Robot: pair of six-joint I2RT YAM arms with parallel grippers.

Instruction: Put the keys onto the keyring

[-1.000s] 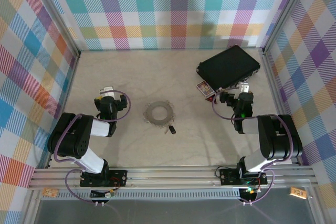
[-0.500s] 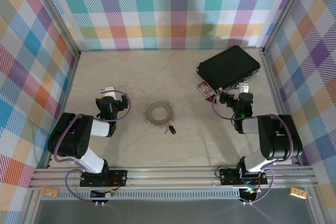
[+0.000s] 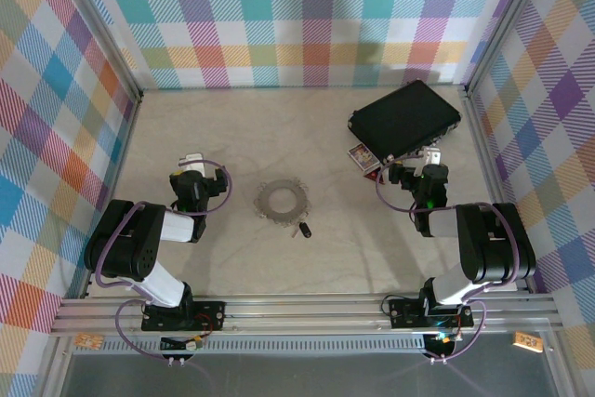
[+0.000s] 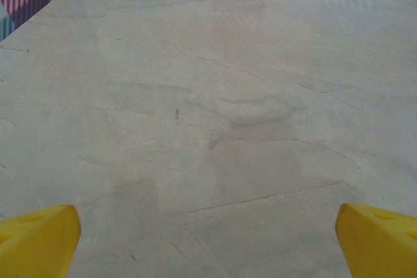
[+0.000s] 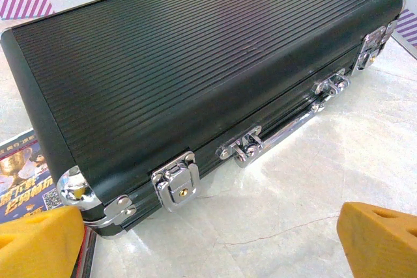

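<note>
The keyring (image 3: pixel 282 200) lies as a flat round silvery chain coil in the middle of the table. Just below and right of it rests the tiny key (image 3: pixel 302 229) with its black head. My left gripper (image 3: pixel 191 165) is left of the coil, well apart from it. In the left wrist view its yellow fingertips (image 4: pixel 39 239) stand wide apart over bare table, so it is open. My right gripper (image 3: pixel 430 157) is at the right, close to the black case. Its yellow fingertips (image 5: pixel 384 242) are also spread wide, open, holding nothing.
A black ribbed case (image 3: pixel 404 118) with chrome latches (image 5: pixel 174 180) lies at the back right, right in front of my right gripper. A small colourful card box (image 3: pixel 363 158) sits at its left corner. Checked walls enclose the table on three sides.
</note>
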